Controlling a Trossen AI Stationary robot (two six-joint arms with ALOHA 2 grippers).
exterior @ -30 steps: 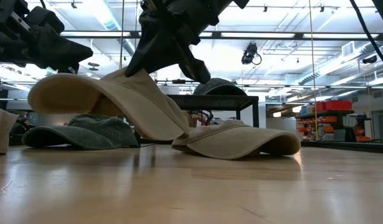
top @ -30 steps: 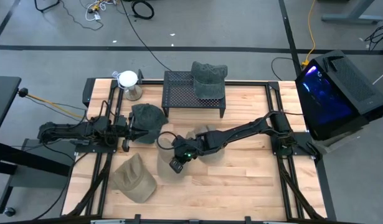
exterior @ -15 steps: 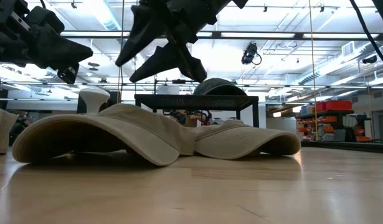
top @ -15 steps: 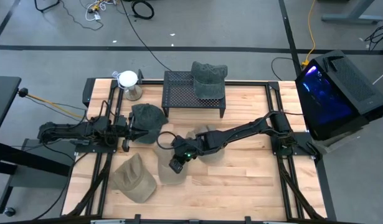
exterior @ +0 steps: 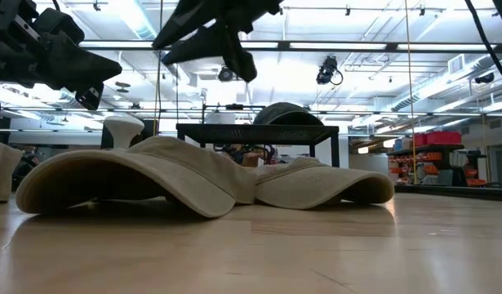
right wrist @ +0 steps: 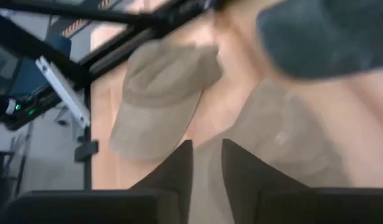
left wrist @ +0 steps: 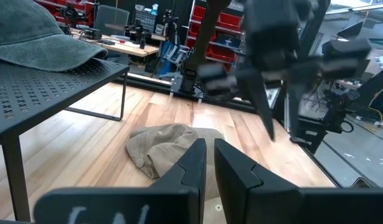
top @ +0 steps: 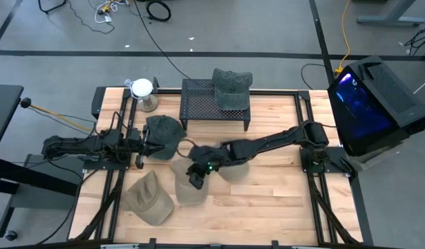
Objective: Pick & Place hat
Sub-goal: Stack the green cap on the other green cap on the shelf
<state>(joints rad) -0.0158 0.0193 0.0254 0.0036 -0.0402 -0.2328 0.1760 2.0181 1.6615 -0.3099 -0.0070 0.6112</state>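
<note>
A second ago my right claw (exterior: 208, 37) held the beige hat (exterior: 136, 175) by its crown; it has since let go and lifted, and now hangs empty above it, fingers slightly apart. The hat lies flat on the surface (top: 267, 200) directly beneath the claw, touching the second beige hat (exterior: 324, 184) beside it. I'd judge this placement done. My left claw (left wrist: 207, 163) waits nearly shut, empty.

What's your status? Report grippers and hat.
Left gripper shut, empty, beside green hat. Right gripper above tan hat, not holding. Hat flat on table.
</note>
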